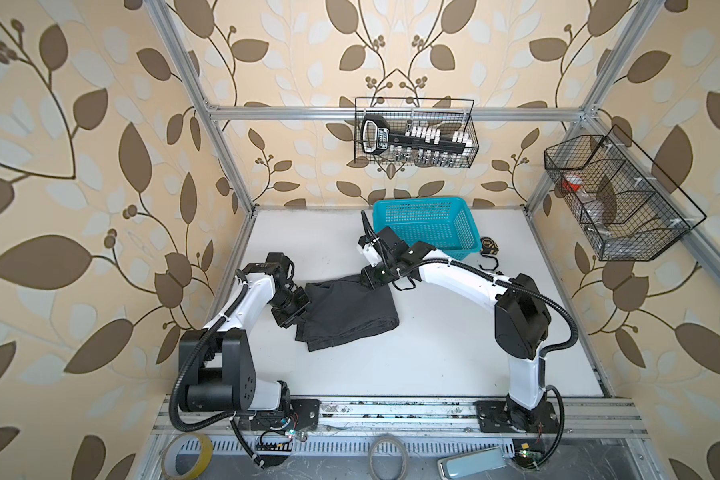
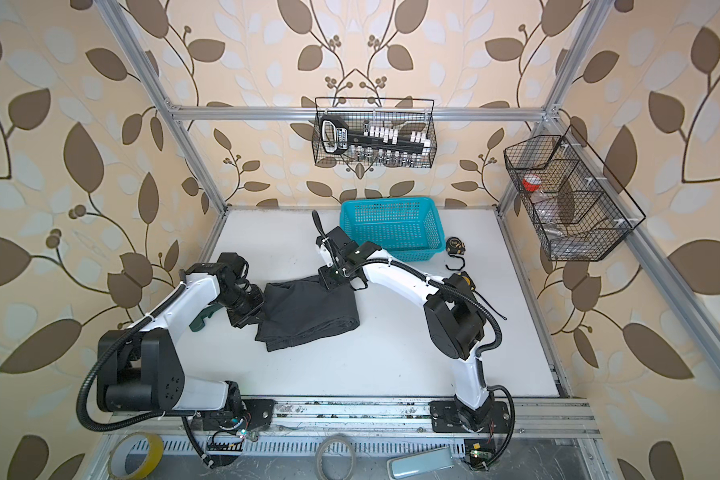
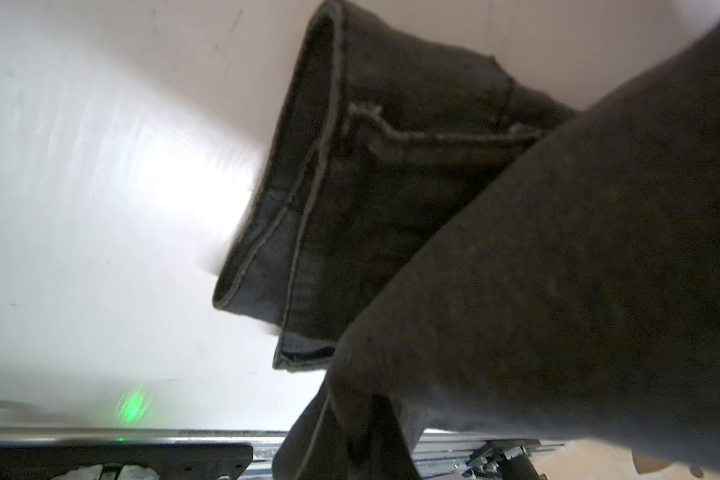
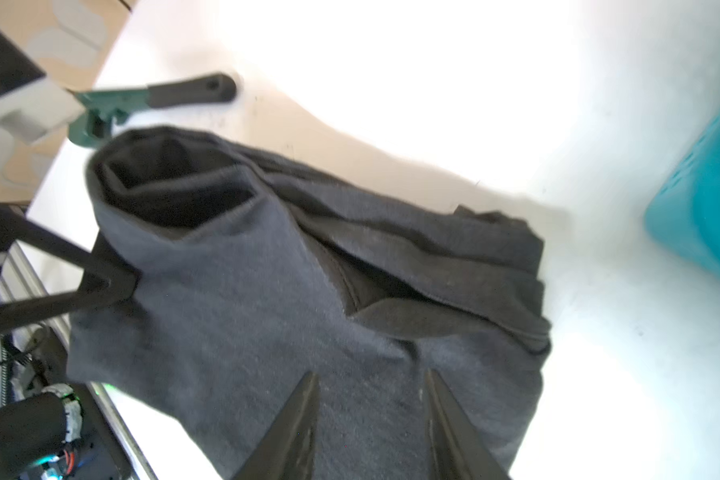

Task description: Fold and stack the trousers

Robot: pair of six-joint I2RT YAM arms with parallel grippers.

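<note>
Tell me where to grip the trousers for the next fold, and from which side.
Probably the far edge of the folded trousers, near the turquoise basket, coming from above. The right gripper already has its fingers spread over that edge, while the left gripper pinches the left edge.

One pair of trousers (image 1: pixel 346 313) is counted, bunched on the table between the two grippers. Two grippers are counted: the left gripper (image 4: pixel 117 286) is clamped on one edge of the cloth, the right gripper (image 4: pixel 371 399) is held over the opposite edge. One turquoise basket (image 1: pixel 427 226) is seen just beyond the right gripper. Two wire baskets (image 1: pixel 416 133) are hung on the frame. Two tape rolls (image 1: pixel 186 455) are found at the front rail. One tape measure (image 1: pixel 489 245) is noted beside the turquoise basket.
</note>
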